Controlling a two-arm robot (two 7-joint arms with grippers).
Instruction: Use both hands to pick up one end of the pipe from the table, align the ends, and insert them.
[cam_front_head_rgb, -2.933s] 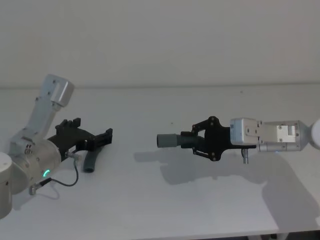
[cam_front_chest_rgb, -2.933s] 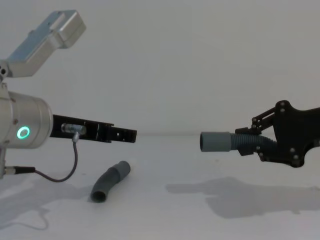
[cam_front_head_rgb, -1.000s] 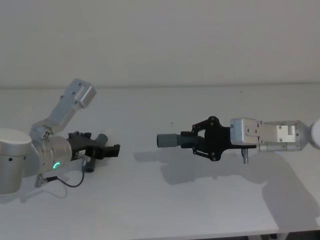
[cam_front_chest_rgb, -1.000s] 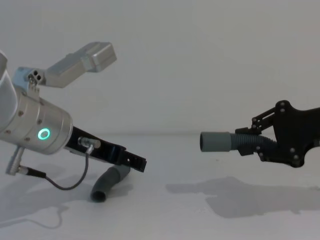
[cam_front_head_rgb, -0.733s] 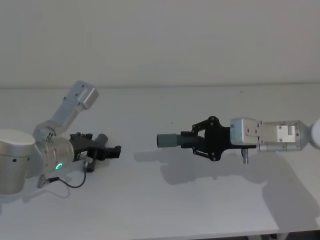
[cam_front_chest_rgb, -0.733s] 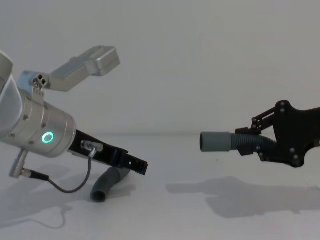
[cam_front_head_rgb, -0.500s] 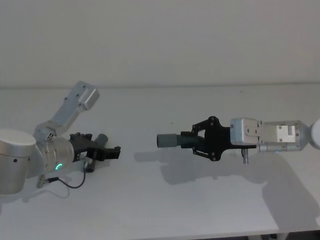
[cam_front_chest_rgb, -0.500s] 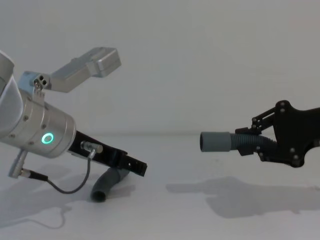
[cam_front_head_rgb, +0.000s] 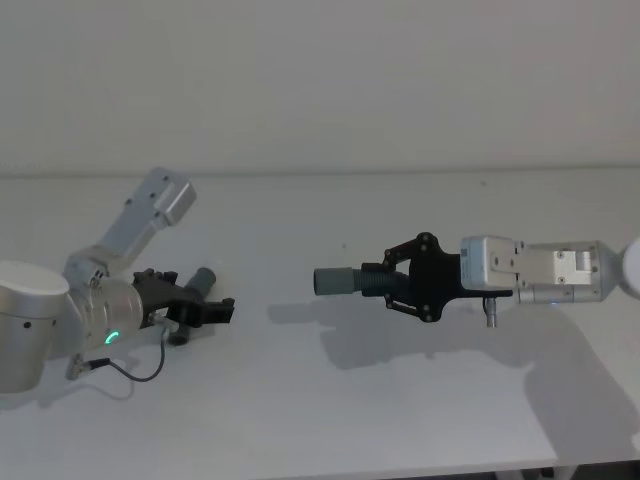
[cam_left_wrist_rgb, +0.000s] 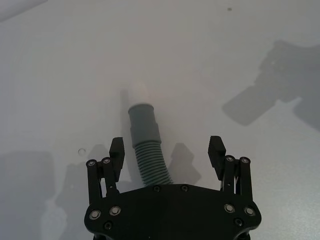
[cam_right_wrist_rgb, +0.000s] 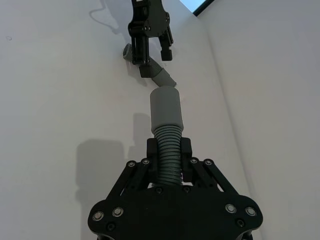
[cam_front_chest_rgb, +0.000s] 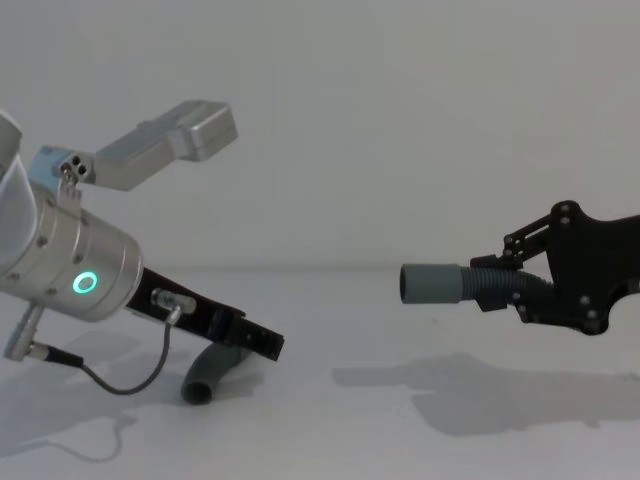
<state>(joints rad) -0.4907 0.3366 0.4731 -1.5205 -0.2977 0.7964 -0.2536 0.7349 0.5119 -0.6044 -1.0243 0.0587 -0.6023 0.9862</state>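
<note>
One pipe (cam_left_wrist_rgb: 145, 145) piece lies on the white table (cam_front_head_rgb: 300, 400) at the left, its smooth cuff end (cam_left_wrist_rgb: 142, 120) pointing away from my left gripper (cam_left_wrist_rgb: 166, 150). That gripper is open and tilted down over the piece, one finger on each side of its ribbed body; it also shows as the left gripper (cam_front_head_rgb: 212, 305) and left gripper (cam_front_chest_rgb: 262, 343) above the lying pipe (cam_front_chest_rgb: 205, 375). My right gripper (cam_front_head_rgb: 385, 283) is shut on the ribbed part of the other pipe (cam_right_wrist_rgb: 168, 145) piece, held level above the table with its open cuff (cam_front_chest_rgb: 430, 283) facing left.
A thin black cable (cam_front_chest_rgb: 110, 375) loops from the left arm to the left gripper. The pale wall (cam_front_head_rgb: 320, 80) rises behind the table's far edge. Open table lies between the two grippers.
My left gripper has dropped lower and tilted down over the lying pipe piece, its fingers now on either side of it. The right gripper and its held piece have not moved.
</note>
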